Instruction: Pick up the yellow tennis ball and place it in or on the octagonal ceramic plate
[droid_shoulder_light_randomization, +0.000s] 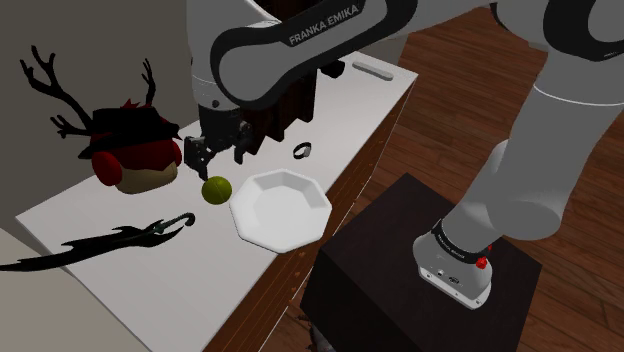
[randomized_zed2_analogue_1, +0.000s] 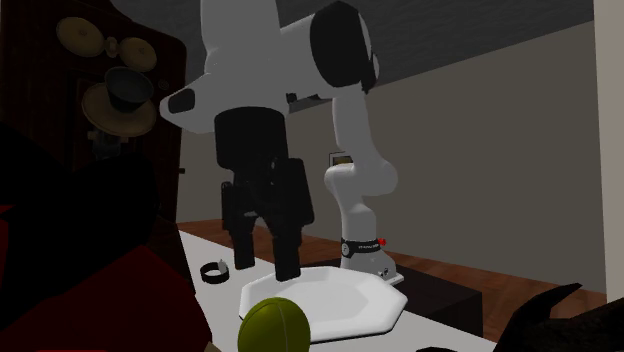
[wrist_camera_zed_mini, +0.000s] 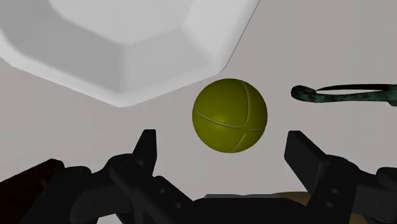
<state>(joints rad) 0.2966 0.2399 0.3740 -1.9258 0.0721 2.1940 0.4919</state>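
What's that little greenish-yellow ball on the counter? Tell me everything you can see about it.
The tennis ball is a dull yellow-green sphere with curved seam lines, drawn smooth rather than fuzzy. It rests on the white counter, close beside the white octagonal plate and seemingly just clear of its rim. The black gripper hangs near it with fingers open, not touching it.

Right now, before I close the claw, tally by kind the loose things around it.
Tennis ball: 1
Octagonal plate: 1
Small black ring: 1
Dark hooked blade: 1
Antlered hatted head: 1
Total: 5
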